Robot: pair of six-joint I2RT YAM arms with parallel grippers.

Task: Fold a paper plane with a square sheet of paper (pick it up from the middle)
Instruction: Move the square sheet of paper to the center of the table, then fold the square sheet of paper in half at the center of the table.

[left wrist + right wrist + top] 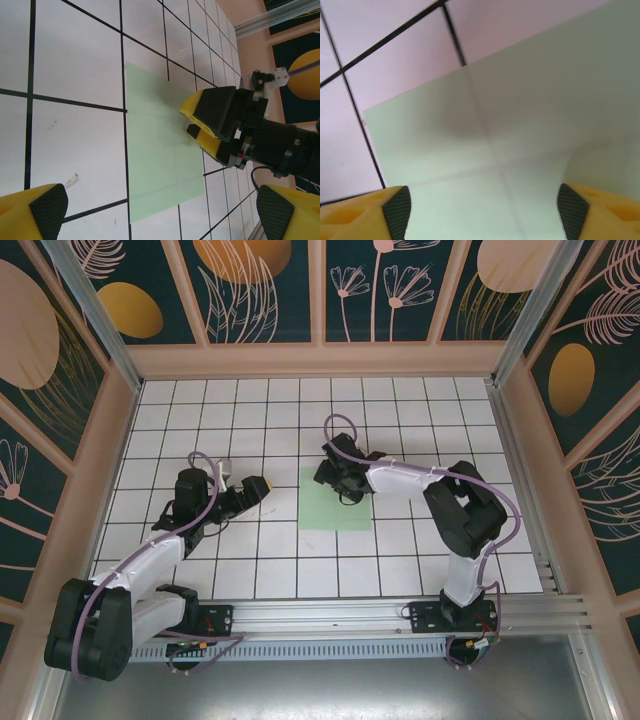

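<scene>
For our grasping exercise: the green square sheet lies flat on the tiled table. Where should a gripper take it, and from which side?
Probably its middle, from straight above. The square sheet of paper lies flat on the table, no lifted edge to pinch, so a pinch must press down and gather paper. The right gripper, open above it, seems best placed.

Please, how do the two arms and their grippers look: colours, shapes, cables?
Both arms have black joint housings and white link covers: left arm, right arm. A lilac cable loops along each. The right gripper has blocky yellow fingers with black textured pads; the left gripper looks the same.
</scene>
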